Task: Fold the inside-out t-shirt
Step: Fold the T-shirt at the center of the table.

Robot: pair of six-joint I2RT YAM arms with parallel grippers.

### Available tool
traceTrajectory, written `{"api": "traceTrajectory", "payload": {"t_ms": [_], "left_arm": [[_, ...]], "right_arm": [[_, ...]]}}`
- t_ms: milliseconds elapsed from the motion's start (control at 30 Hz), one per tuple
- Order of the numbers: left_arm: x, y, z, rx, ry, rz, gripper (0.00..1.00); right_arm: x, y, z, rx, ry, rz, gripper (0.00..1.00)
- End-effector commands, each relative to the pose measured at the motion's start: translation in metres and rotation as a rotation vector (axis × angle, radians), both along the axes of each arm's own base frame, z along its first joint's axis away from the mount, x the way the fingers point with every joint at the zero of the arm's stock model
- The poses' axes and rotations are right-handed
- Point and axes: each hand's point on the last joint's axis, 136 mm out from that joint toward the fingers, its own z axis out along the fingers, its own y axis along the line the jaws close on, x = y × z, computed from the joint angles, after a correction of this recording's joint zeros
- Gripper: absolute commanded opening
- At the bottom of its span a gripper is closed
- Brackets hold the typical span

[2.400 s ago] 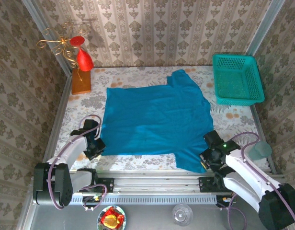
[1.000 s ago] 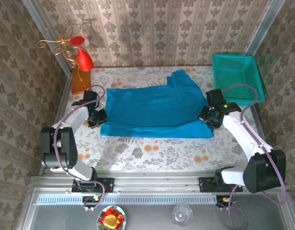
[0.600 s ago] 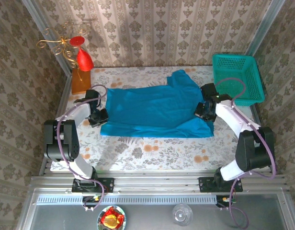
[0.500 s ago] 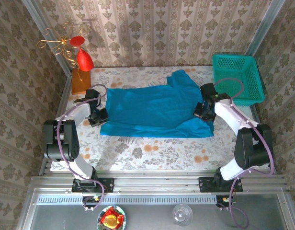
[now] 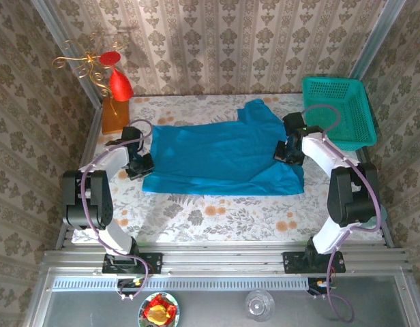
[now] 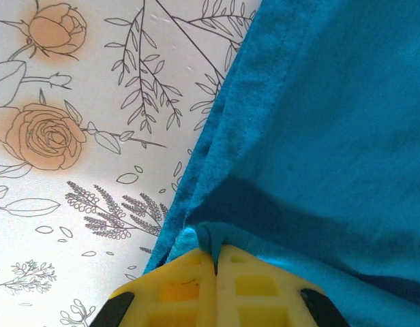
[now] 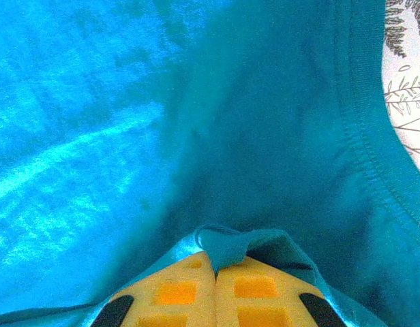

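Left hand (image 6: 215, 257) and right hand (image 7: 215, 264) each pinch the t-shirt (image 5: 220, 153) — green basket (image 5: 333, 81) nearby.

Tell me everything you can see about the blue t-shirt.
The t-shirt is plain teal soft cloth, folded over itself into a wide band on the floral table, with one sleeve pointing to the far side. A stitched hem shows. The left gripper and right gripper are each shut, pinching a fold of it.

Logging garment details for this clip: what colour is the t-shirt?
The t-shirt is plain teal-blue, unprinted; the top external view shows it best.
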Motion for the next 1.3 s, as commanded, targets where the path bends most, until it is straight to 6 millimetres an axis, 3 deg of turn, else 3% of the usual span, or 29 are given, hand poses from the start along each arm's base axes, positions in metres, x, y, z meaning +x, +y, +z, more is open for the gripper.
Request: {"api": "traceTrajectory", "payload": {"t_ms": [0, 367, 500, 633, 767, 867, 1000, 1133, 1267], "left_arm": [[0.008, 0.005, 0.006, 0.035, -0.029, 0.002, 0.0], [0.002, 0.014, -0.002, 0.061, 0.006, 0.034, 0.0], [0.007, 0.008, 0.001, 0.032, -0.017, 0.027, 0.11], [0.013, 0.006, 0.021, 0.014, -0.083, 0.027, 0.24], [0.015, 0.004, 0.048, 0.001, -0.157, 0.023, 0.28], [0.01, -0.007, 0.059, -0.053, -0.17, 0.005, 0.28], [-0.002, -0.031, 0.065, -0.132, -0.166, -0.022, 0.27], [-0.019, -0.045, 0.055, -0.128, -0.126, -0.053, 0.28], [-0.032, -0.058, 0.041, -0.139, -0.098, -0.074, 0.28]], "right_arm": [[0.012, -0.002, 0.001, 0.018, -0.022, 0.01, 0.0], [0.01, -0.014, -0.004, 0.033, -0.029, -0.036, 0.0], [0.011, -0.014, -0.006, 0.037, -0.022, -0.04, 0.01], [0.008, -0.015, 0.003, 0.037, -0.029, -0.045, 0.37], [-0.005, -0.013, 0.017, 0.049, -0.049, -0.049, 0.47], [-0.023, 0.001, 0.017, 0.101, -0.041, -0.036, 0.48], [-0.053, 0.036, -0.003, 0.225, 0.034, 0.003, 0.47], [-0.075, 0.073, -0.022, 0.322, 0.096, 0.034, 0.5], [-0.078, 0.093, -0.034, 0.377, 0.103, 0.025, 0.53]]}}
